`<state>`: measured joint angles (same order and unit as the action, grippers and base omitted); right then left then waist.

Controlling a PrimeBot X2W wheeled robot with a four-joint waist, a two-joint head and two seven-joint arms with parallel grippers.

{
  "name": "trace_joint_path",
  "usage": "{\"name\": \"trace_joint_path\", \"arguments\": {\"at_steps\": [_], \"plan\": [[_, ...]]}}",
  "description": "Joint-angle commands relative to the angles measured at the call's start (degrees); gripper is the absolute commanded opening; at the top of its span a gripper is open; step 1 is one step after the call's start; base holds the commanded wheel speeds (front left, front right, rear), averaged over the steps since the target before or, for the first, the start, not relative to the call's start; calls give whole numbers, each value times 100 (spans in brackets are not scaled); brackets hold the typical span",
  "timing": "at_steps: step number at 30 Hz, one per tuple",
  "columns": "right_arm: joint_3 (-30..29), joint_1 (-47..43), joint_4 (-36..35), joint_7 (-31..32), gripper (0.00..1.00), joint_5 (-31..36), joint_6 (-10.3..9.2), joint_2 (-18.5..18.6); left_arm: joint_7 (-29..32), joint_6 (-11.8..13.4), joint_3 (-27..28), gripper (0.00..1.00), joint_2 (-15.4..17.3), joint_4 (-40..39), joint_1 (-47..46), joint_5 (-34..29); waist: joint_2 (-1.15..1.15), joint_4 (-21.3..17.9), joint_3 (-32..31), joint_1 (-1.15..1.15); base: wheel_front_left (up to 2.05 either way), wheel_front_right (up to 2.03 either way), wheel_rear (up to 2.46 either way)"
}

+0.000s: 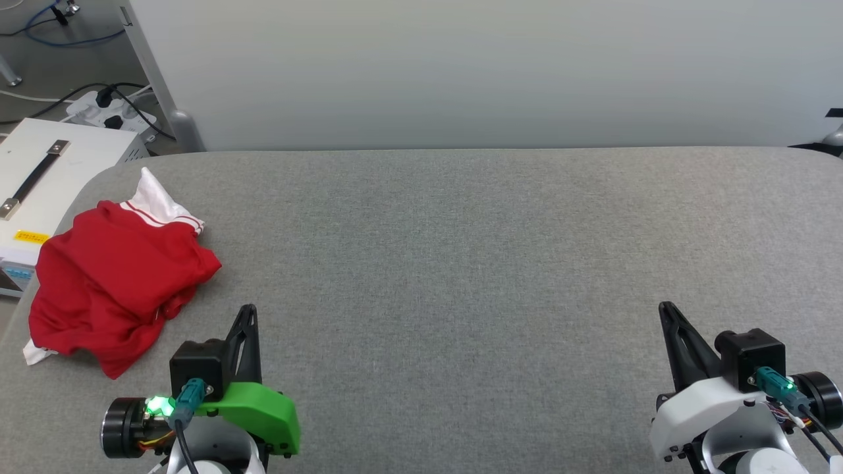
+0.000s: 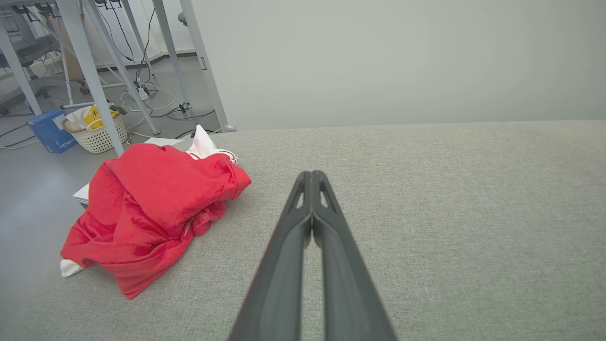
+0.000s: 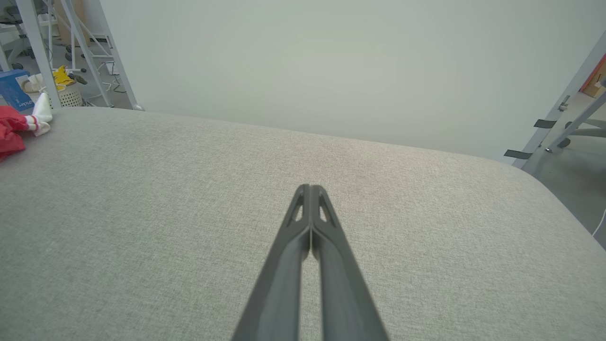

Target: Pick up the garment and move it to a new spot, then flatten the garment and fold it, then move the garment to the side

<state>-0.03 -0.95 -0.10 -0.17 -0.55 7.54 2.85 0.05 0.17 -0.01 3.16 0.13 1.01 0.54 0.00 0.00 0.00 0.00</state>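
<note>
The garment (image 1: 118, 276) is a red shirt with white, red-striped sleeve trim, lying crumpled in a heap at the left edge of the grey padded table (image 1: 461, 263). The left wrist view shows the garment (image 2: 151, 208) ahead and to the left of my fingers. A small part of the garment (image 3: 19, 128) shows at the far left of the right wrist view. My left gripper (image 1: 248, 311) hovers near the front, just right of the heap, shut and empty, its fingers pressed together. At the front right my right gripper (image 1: 665, 308) is also shut and empty, far from the garment.
A white case with a black strap handle (image 1: 39, 191) stands off the table's left edge, with a power strip and cables (image 1: 112, 108) on the floor behind. A pale wall panel (image 1: 461, 66) backs the table. A white basket (image 2: 97, 132) and metal frame legs stand on the floor.
</note>
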Motion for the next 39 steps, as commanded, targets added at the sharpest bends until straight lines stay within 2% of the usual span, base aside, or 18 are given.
{"name": "trace_joint_path", "arguments": {"at_steps": [1,37,38,39], "plan": [[3,95,10,17,0,55,-5,3,-5,-17,1,0,-28,-13,-101,-54,0,0,0,0,0,0,0],[3,95,10,17,0,55,-5,3,-5,-17,1,0,-28,-13,-101,-54,0,0,0,0,0,0,0],[1,0,0,1,100,0,0,0,0,0,2,100,0,-1,0,0,0,0,0,0,0,0,0],[0,-2,-1,-1,100,-4,0,-1,-1,0,1,100,1,0,3,2,0,0,0,0,0,0,0]]}}
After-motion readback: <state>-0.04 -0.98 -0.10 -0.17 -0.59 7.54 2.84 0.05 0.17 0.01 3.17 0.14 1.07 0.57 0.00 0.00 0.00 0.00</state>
